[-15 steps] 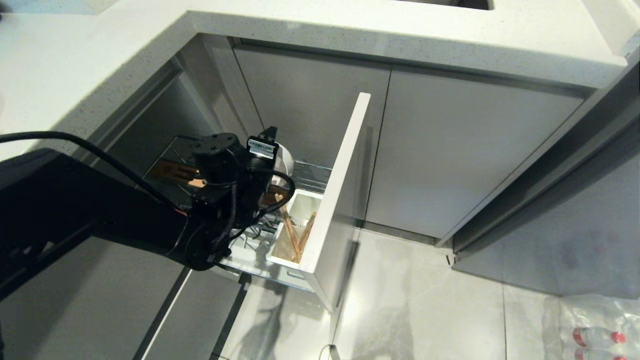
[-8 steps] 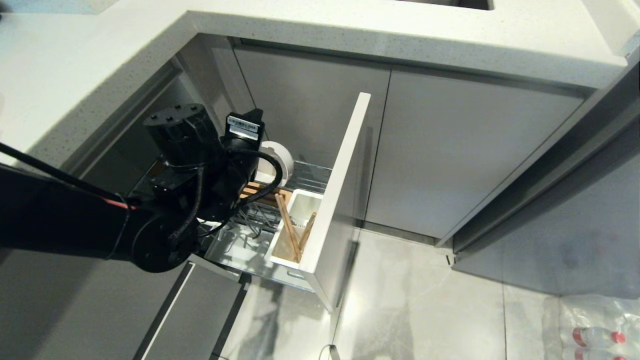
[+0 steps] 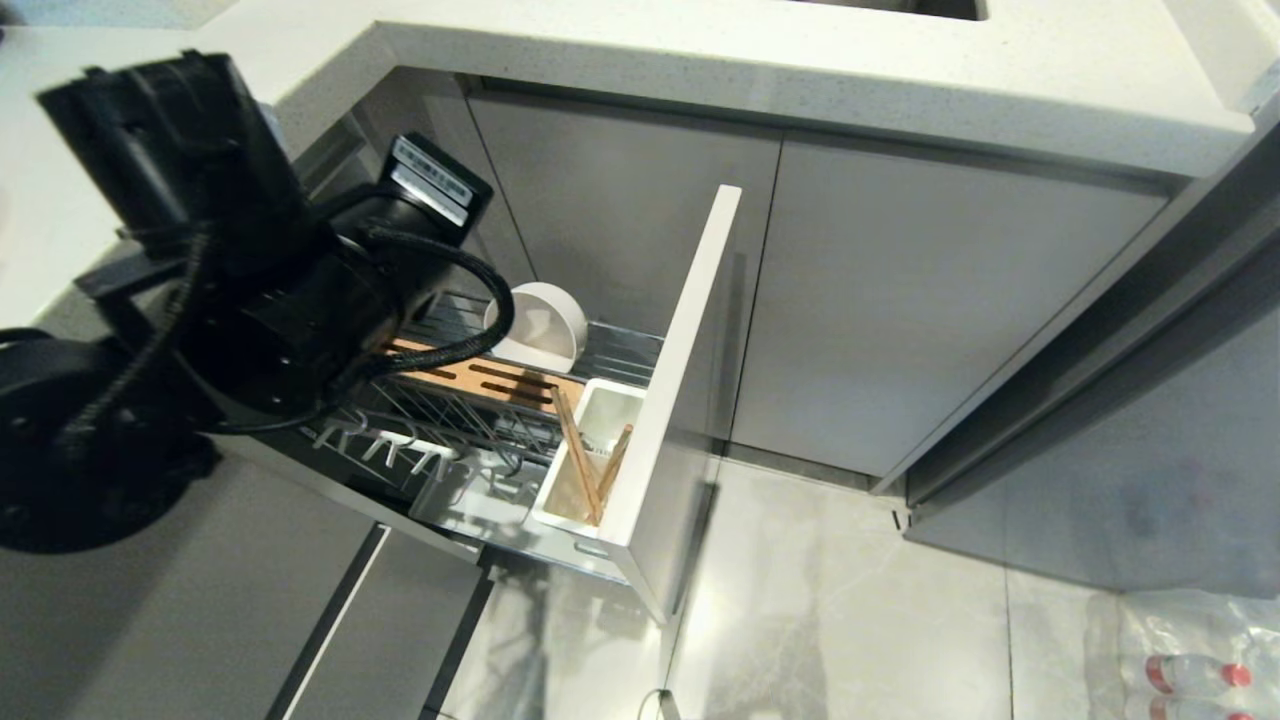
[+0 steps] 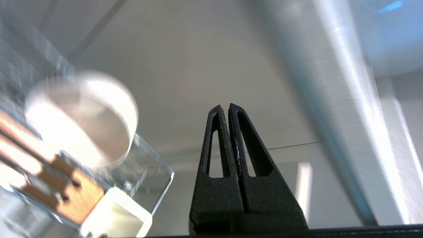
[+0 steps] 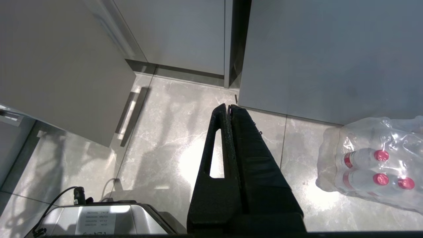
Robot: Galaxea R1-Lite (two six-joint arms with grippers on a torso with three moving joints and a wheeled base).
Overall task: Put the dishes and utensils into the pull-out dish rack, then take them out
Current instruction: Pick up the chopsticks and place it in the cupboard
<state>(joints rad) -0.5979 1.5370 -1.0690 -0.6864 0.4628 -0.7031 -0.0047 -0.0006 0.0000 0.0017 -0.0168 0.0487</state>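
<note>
Left pincer (image 4: 228,109): risen clear of pull-out dish rack (image 3: 480,400) since earlier frame; jaws pressed together, empty. White bowl (image 3: 535,325) on edge at rack's 12 o'clock end; chopsticks (image 3: 585,460) in utensil cup (image 3: 590,455). Right pincer (image 5: 228,109): closed, empty, above floor (image 5: 165,132).

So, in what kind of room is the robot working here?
Most likely a home kitchen. A pale speckled countertop sits over grey cabinet doors, and a pull-out dish rack stands open below it, holding a white bowl and chopsticks.
</note>
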